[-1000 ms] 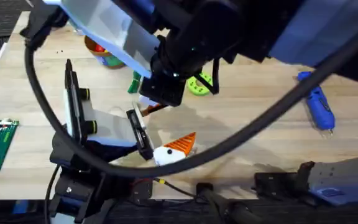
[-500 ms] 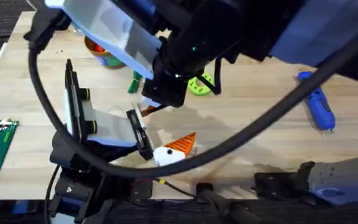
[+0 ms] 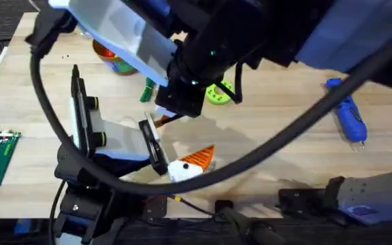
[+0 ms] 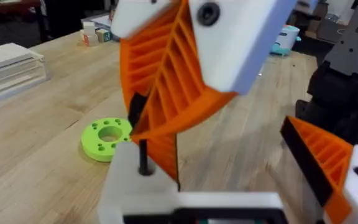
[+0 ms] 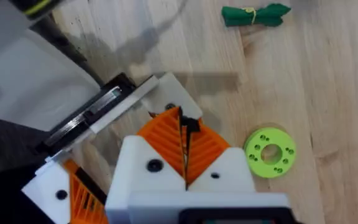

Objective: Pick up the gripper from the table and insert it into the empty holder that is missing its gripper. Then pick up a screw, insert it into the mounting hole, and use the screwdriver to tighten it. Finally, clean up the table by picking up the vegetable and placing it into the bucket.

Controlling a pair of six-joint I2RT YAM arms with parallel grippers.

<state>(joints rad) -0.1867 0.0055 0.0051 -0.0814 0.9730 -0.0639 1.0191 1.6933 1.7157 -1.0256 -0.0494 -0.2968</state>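
Gripper (image 5: 166,134): thin dark screw between ribbed pads (image 5: 207,149).

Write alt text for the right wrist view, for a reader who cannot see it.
The right gripper, white with orange ribbed pads, is pressed shut on a thin dark screw just above the white holder of the other arm. On the wooden table beyond lie a lime-green disc with holes and a small dark green vegetable.
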